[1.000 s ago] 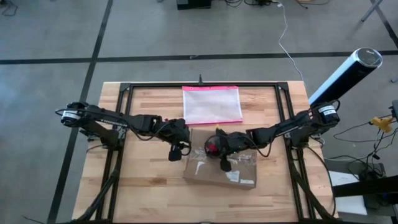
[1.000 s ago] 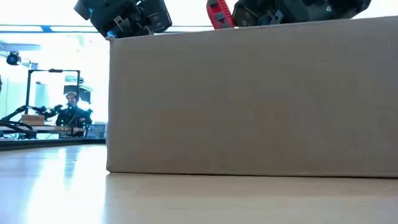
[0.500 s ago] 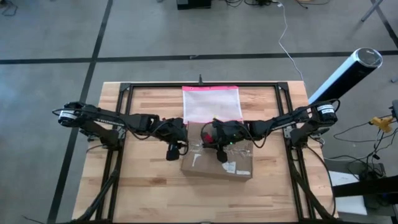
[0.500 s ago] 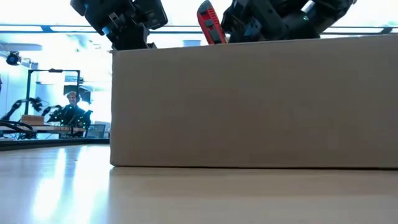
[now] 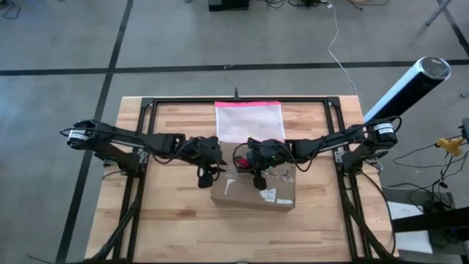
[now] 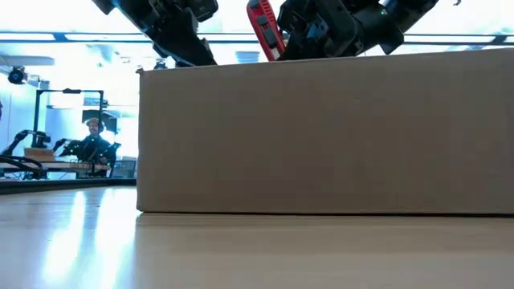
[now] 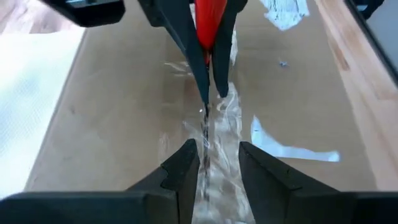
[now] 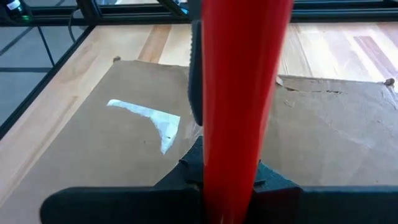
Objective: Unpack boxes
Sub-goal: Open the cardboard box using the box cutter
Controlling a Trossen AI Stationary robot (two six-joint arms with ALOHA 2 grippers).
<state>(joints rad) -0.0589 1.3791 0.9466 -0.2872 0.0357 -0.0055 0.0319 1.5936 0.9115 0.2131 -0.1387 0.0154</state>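
the brown cardboard box (image 5: 254, 189) is sitting on the wooden table (image 5: 168, 220), toward the middle, just in front of a pink-edged translucent pouch (image 5: 249, 121) lying flat at the far edge. both arms are reaching in over the box's top from opposite sides. the right gripper (image 5: 253, 158) is gripping a red-handled cutter (image 6: 261, 24), its fingers closed around the handle, and the thin blade is pointing down at the crinkled clear tape (image 7: 214, 134) running along the box's seam; whether the tip is touching the tape cannot be told. the left gripper (image 5: 209, 172) is hovering at the box's left top edge, its two dark fingers (image 7: 183, 168) parted a little with the tape strip showing between them, and holding nothing. a white label (image 8: 152, 121) is showing on the box's top. in the low view the box's plain side is filling most of the frame, with both grippers above its top edge.
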